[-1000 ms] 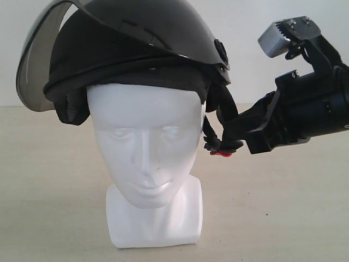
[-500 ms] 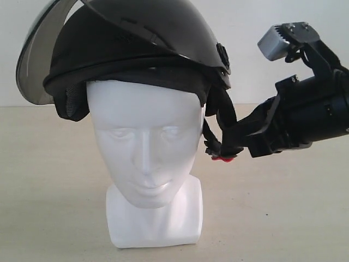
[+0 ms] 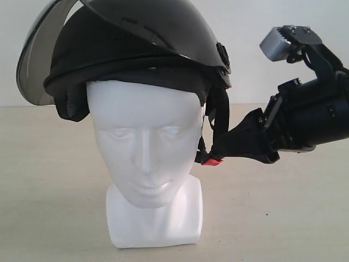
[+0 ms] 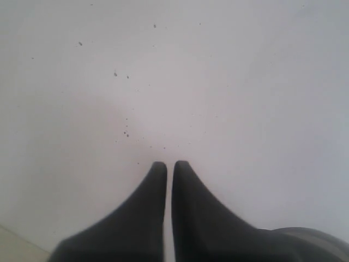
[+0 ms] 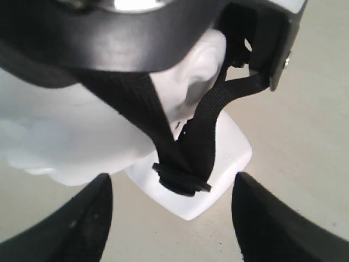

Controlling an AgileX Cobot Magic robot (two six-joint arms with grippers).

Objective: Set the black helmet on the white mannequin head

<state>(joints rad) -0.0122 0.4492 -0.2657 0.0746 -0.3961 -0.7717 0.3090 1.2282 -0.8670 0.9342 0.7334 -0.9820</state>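
Plainly, in the exterior view the black helmet (image 3: 136, 49) sits on the white mannequin head (image 3: 144, 147), which stands upright on the tabletop (image 3: 283, 218). Its smoky visor (image 3: 35, 60) is tipped up toward 10 o'clock of the face. The chin strap (image 3: 221, 117) hangs down the side of the head at 3 o'clock, ending in a red buckle (image 3: 211, 161) beside the jaw. The right tool (image 3: 221, 150) reaches in from 3 o'clock, its tips just beside that buckle. The left wrist view shows the left tool (image 4: 169, 166) closed with only a hairline slit between its tips, holding nothing, against a plain pale surface. In the right wrist view, the right tool's two dark fingers (image 5: 82, 218) stand wide apart. The strap and its buckle hang free between them, touching neither, with the mannequin's ear and block base behind.
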